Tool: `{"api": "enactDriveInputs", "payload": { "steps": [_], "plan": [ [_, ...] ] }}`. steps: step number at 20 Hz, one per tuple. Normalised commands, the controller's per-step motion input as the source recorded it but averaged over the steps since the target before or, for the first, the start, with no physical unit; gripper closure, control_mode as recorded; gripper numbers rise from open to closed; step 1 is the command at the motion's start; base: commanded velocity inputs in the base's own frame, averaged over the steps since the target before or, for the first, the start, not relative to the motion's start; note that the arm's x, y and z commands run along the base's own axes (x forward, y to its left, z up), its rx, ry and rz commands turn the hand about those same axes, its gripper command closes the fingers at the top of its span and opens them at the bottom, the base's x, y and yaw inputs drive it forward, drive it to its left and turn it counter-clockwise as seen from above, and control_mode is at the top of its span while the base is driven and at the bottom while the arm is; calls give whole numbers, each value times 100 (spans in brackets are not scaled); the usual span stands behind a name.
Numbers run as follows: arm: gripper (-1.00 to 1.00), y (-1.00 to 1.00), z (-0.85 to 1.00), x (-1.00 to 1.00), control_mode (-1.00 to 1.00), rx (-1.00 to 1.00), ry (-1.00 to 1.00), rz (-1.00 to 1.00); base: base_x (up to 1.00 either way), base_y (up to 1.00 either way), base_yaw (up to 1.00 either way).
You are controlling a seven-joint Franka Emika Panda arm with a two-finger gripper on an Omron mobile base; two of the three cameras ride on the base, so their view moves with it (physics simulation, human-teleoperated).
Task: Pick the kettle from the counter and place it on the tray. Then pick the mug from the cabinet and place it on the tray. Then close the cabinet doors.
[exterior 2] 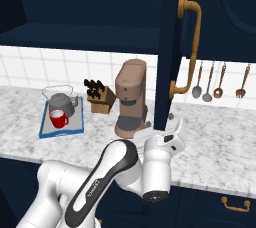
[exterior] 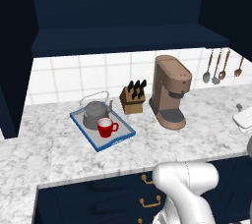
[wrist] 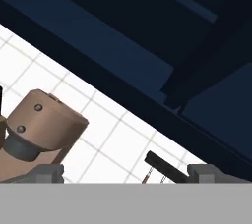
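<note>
Progress of the task, read from left to right. At the left of the tabletop [exterior: 39, 134] the tray [exterior: 124, 133] is lying flat, and it is already carrying both items: the kettle [exterior: 94, 112] is sitting at its back and the mug [exterior: 105, 127] is standing just in front of it, the two close together or touching. The first two steps are therefore judged complete. Beside the tray a knife block [exterior: 133, 99] and then a brown coffee machine [exterior: 169, 93] are standing against the tiled wall.

What is remaining is the closing of the cabinet doors. The cabinet [exterior: 123, 2] is gaping above the tabletop with its dark shelf exposed, and the right-hand door [exterior 2: 167, 47] is standing out edge-on, its brass handle [exterior 2: 192, 47] facing right.

In the right base view the hand [exterior 2: 175, 126] is hanging just beside the lower edge of this door, to the right of the coffee machine and well apart from the tray. It is carrying nothing; its fingertips [wrist: 49, 173] are appearing spread wide in the hand view.
</note>
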Motion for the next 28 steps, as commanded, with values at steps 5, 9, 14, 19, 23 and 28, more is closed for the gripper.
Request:
{"api": "enactDriveInputs", "payload": {
  "steps": [5,9,14,19,23,28],
  "plan": [
    [-100,-46,16,-1,-100,0,0,0,0,0,0],
    [-100,-37,24,-3,-100,0,0,0,0,0,0],
    [-100,-9,18,-13,-100,-2,-3,0,0,0,0],
    [-100,0,24,-25,-100,-11,-8,0,0,0,0],
    [-100,2,31,-31,-100,-12,-15,0,0,0,0],
    [-100,9,38,-38,-100,-13,-18,0,0,0,0]
  ]
}}
